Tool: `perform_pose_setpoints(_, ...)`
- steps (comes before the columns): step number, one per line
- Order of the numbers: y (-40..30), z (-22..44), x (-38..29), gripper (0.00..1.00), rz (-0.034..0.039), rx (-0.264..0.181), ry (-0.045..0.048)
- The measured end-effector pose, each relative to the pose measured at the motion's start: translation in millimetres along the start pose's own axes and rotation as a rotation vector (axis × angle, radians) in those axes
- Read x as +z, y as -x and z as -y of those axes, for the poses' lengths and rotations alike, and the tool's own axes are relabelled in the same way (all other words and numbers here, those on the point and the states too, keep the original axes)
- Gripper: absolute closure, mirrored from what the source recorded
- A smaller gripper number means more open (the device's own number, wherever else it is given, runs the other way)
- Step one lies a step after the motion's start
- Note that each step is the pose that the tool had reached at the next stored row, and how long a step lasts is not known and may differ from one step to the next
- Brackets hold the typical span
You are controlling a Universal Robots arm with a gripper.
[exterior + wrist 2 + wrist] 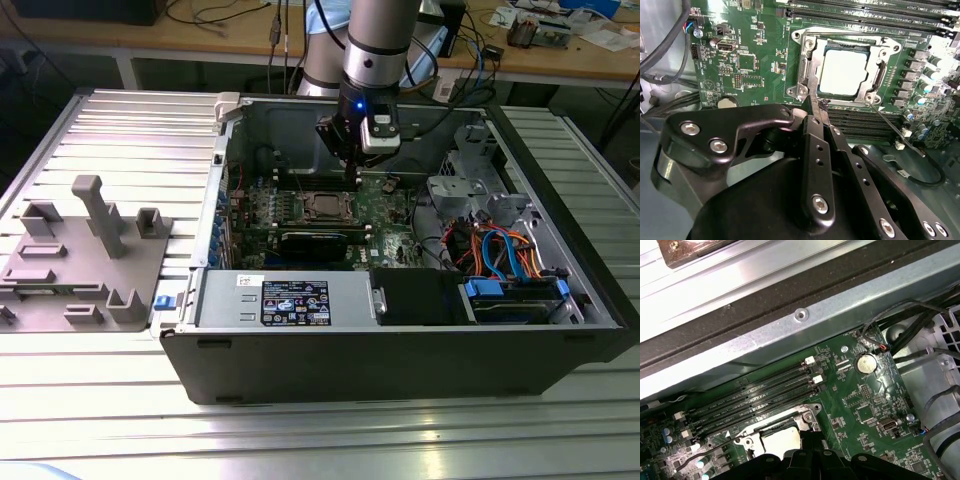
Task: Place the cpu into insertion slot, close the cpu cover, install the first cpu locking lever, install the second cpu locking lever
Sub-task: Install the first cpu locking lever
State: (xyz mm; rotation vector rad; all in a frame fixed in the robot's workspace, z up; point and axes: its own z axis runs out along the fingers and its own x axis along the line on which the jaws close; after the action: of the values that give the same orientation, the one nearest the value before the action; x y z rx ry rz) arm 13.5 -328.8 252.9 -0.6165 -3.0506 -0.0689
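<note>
The cpu (842,72) lies flat in the insertion slot (799,92) of the green motherboard, silver face up. The cpu cover (807,62) lies down around it, so the chip shows through its square window. One thin locking lever (897,129) sticks out from a socket corner, away from the frame. My gripper (813,105) is shut with nothing between its fingers, its tip just above the socket's edge. In the exterior view the gripper (356,172) hangs inside the open case, just behind the cpu (325,206). The first wrist view has the cpu (782,439) beside the gripper (812,442).
A black card (315,243) lies just in front of the socket. Long black memory slots (755,400) run beside it, by the case wall (790,335). A power supply (290,300) and cabled drive cage (500,255) fill the case front. A grey fixture (85,255) stands at the exterior view's left.
</note>
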Motion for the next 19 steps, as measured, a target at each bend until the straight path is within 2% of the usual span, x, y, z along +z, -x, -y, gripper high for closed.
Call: perform_pose_setpoints(19, 0.0, 0.0, 0.0, 0.89, -0.0021, -0.056, -0.0021)
